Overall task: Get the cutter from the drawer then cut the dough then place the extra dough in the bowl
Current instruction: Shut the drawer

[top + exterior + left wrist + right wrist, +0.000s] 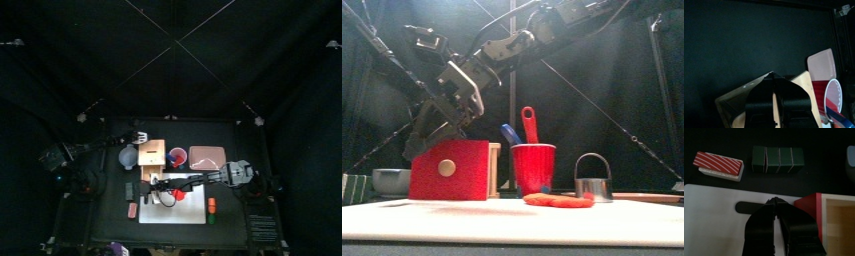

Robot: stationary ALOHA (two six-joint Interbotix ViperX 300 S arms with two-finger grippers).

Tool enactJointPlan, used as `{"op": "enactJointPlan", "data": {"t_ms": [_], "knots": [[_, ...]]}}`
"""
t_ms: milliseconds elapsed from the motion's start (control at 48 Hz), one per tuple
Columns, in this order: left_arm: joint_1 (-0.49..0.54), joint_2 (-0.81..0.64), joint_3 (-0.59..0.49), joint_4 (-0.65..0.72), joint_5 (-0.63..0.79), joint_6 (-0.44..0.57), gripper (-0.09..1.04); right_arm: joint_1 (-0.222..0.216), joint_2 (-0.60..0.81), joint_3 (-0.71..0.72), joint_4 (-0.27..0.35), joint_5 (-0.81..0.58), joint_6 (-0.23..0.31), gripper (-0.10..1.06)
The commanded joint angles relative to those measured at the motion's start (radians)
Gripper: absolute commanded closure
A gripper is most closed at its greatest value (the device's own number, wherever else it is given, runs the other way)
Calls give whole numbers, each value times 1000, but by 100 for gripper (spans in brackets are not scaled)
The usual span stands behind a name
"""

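Note:
The pale wooden box (452, 170) shows its red drawer front beside the red cup (533, 166). A flat piece of red dough (559, 200) lies on the white cutting board (181, 215). The metal cutter (592, 182) stands upright just right of the dough. The blue-grey bowl (128, 157) sits left of the box. My right gripper (774, 202) reaches across from the right and hangs shut and empty over the board's left end, close to the drawer front (812, 204). My left gripper (773, 75) is shut and empty above the box's back edge (804, 80).
A dark green sushi roll (777, 159) and a red-striped toy (719, 165) lie left of the board. The pink tray (205, 157) sits right of the cup, which holds a blue knife (509, 133) and a red knife (529, 122).

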Motion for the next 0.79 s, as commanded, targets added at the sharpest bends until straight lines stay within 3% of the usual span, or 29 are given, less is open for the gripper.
{"op": "enactJointPlan", "data": {"t_ms": [21, 438, 792], "knots": [[-3, -5, -12, 3, 6, 0, 65, -29, -20, -44, -9, 17, -2, 58], [-3, -6, -12, 5, 6, 0, 65, -115, 31, -141, -78, 74, -2, 58], [-3, -5, -14, 3, 6, 0, 65, -172, 58, -178, -83, 74, -3, 58]]}}
